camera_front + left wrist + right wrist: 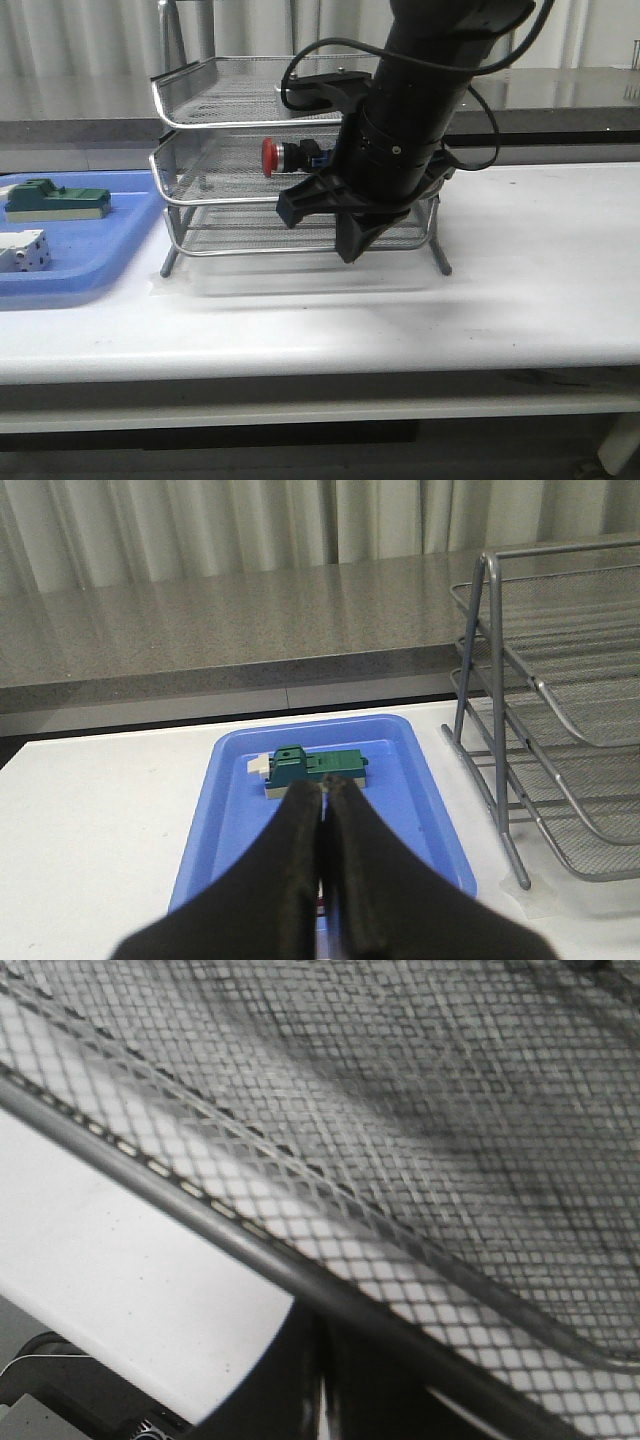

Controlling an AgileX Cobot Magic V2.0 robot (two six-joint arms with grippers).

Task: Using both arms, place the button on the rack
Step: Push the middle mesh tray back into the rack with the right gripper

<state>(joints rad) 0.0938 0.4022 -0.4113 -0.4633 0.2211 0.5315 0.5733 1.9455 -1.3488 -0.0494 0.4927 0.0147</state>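
Observation:
The button, with its red cap facing left, lies on its side on the middle tier of the silver wire-mesh rack. My right gripper hangs low in front of the rack's front right part, its arm covering that side. In the right wrist view the right gripper is shut and empty, its tips right under a tray's rim. My left gripper is shut and empty over the blue tray, left of the rack. The left arm is out of the front view.
The flat blue tray at the table's left holds a green block and a white block. The green block lies well beyond and far below my left fingertips. A grey counter and curtain stand behind the table.

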